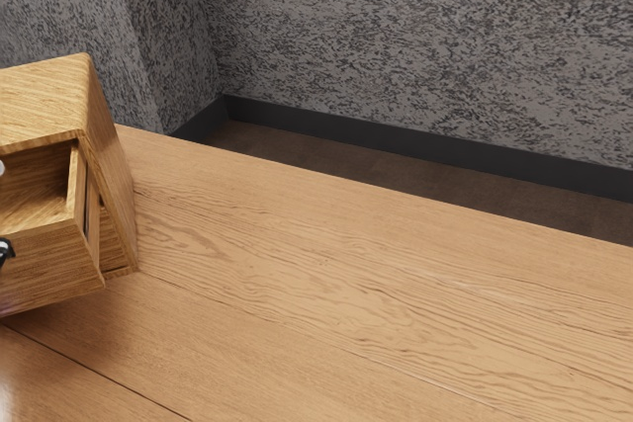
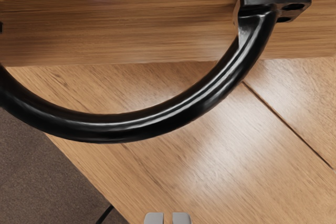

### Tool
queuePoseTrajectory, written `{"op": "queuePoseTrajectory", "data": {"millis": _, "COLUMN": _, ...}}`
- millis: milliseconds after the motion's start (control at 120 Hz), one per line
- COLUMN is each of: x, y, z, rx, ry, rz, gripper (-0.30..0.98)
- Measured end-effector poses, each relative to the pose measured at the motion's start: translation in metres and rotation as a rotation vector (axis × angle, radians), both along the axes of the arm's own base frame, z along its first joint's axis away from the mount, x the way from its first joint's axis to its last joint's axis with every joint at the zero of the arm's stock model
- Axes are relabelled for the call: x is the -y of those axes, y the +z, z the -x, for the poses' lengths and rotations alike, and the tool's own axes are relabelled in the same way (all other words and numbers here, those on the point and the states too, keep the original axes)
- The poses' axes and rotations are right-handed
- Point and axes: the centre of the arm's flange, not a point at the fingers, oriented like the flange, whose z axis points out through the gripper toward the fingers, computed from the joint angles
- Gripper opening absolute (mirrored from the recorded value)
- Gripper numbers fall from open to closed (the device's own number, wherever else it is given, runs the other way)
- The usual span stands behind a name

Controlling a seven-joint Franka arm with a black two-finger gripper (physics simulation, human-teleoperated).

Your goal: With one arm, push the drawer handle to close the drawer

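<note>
At the exterior view's left edge I have the wooden cabinet [image 1: 45, 106] standing on the table [image 1: 346, 284], its drawer [image 1: 49, 264] pulled out far enough that I can see down into the hollow behind the front panel. One side wall of the drawer runs back into the cabinet body, so it is plainly open. Close to that same edge, a bit of glossy black sits against the drawer front; I take it for the handle [image 2: 121, 129], which my wrist view gives me much better: a thick black bow curving out from the wooden front, with a flat mounting foot [image 2: 294, 1] at one end that has dark holes in it. My gripper [image 2: 168, 219] has its two pale grey fingertips drawn narrow, side by side with a slim gap and nothing held between them. From the wrist camera they look apart from the bow, with table wood showing between, though depth is hard to judge from where I sit. A straight dark seam [image 2: 289, 124] crosses the tabletop near the handle, and the brown floor [image 2: 42, 166] shows past the table's edge. Behind the table, the exterior view gives me a mottled grey wall [image 1: 425, 37] with a dark baseboard [image 1: 396, 140] along its foot.
</note>
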Motion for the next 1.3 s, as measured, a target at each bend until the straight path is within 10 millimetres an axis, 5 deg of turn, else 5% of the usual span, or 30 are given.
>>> {"op": "queuePoseTrajectory", "data": {"millis": 717, "x": -0.034, "y": 0.003, "z": 0.004, "rx": 0.068, "ry": 0.169, "rz": -0.007, "gripper": -0.10}}
{"op": "queuePoseTrajectory", "data": {"millis": 950, "x": -0.026, "y": -0.005, "z": -0.007, "rx": 0.102, "ry": 0.138, "rz": -0.013, "gripper": -0.10}}
{"op": "queuePoseTrajectory", "data": {"millis": 1300, "x": -0.044, "y": -0.009, "z": -0.020, "rx": 0.138, "ry": 0.152, "rz": -0.023, "gripper": -0.10}}
